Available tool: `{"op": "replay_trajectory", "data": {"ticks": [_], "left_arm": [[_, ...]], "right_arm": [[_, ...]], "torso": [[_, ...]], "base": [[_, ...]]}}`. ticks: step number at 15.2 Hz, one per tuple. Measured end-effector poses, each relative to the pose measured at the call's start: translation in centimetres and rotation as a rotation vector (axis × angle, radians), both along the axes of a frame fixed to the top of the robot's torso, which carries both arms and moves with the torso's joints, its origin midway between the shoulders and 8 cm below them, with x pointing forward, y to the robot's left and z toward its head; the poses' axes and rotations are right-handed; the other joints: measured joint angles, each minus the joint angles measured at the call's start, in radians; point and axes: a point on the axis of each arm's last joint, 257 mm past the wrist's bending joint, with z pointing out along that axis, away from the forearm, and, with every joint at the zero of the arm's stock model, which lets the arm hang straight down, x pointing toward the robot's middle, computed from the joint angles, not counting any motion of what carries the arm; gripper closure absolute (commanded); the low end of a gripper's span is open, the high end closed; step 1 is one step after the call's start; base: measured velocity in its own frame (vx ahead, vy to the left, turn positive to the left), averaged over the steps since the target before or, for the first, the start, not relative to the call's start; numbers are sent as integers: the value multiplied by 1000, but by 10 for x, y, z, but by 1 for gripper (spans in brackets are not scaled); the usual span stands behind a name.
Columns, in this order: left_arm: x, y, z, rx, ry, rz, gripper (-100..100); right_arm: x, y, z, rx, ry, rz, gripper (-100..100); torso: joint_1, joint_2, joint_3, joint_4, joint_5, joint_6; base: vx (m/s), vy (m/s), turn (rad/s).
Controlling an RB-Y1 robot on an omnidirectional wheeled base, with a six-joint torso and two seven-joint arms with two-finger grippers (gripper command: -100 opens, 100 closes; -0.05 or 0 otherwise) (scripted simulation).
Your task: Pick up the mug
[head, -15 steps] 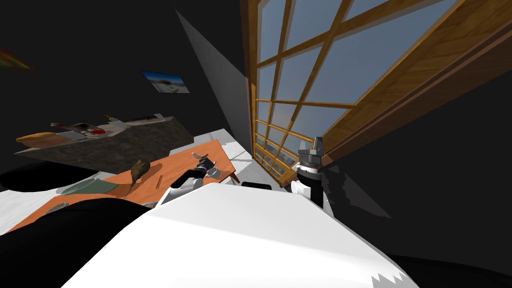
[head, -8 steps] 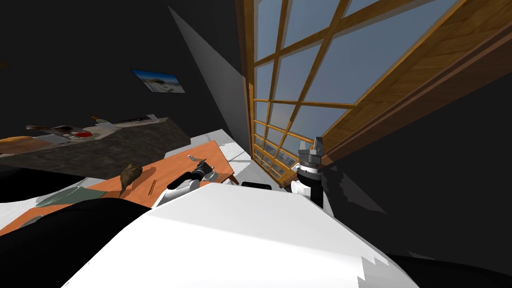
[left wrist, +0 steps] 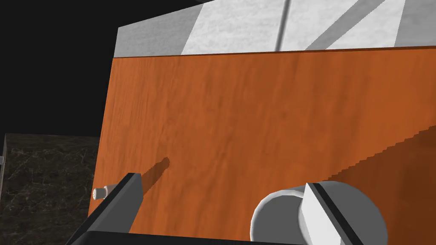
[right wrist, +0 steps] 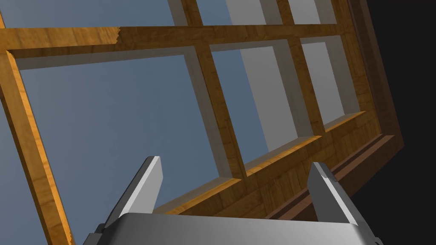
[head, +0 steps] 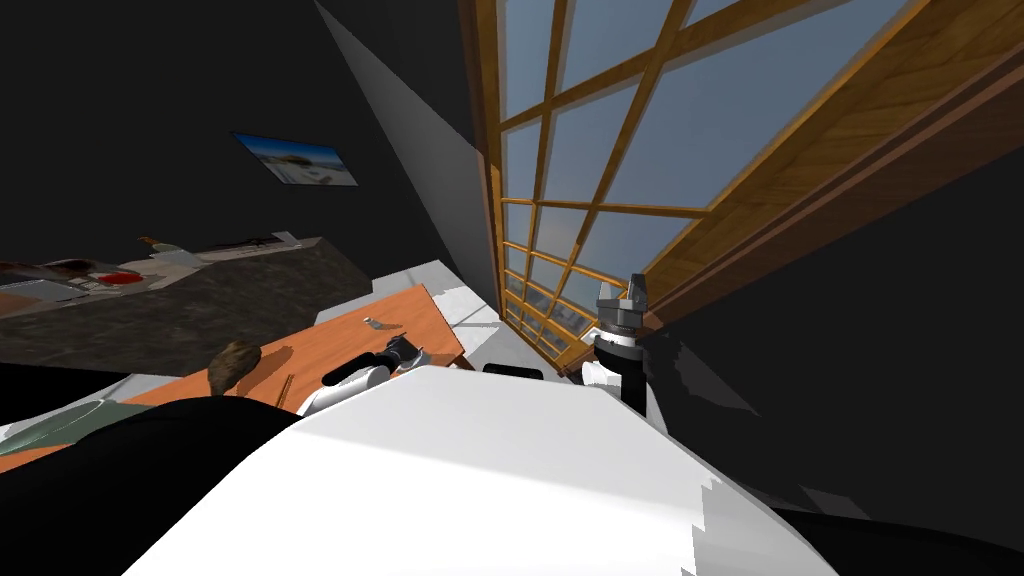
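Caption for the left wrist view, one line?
Left gripper open over the orange table, light grey mug partly behind one finger.

No words, numbers, labels or signs can be read anywhere: the mug (left wrist: 272, 217), the orange table (left wrist: 255, 127) and the picture (head: 295, 160) on the far wall bear none.

The mug (left wrist: 272, 217) lay partly behind one finger (left wrist: 330, 215) of the left gripper (left wrist: 223, 180), and the picture's edge cut it off. A small white peg-like thing (left wrist: 98, 193) was half hidden by the other finger and too small to name. On the dark counter (head: 200, 300), far left, the items were too small to tell.
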Motion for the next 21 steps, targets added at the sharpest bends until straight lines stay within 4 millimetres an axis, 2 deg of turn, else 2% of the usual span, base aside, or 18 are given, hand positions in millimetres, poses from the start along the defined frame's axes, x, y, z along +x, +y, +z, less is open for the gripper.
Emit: {"op": "replay_trajectory", "data": {"ticks": [11,21], "left_arm": [[-74,9,-49,-185,176,149,-100],[-143,-1,-79,-365,320,292,-100]], "right_arm": [[0,0,0,0,0,0,0],[0,0,0,0,0,0,0]], "torso": [[0,1,0,0,0,0],[0,0,0,0,0,0]], "base": [[47,7,-63],[47,14,-62]]}}
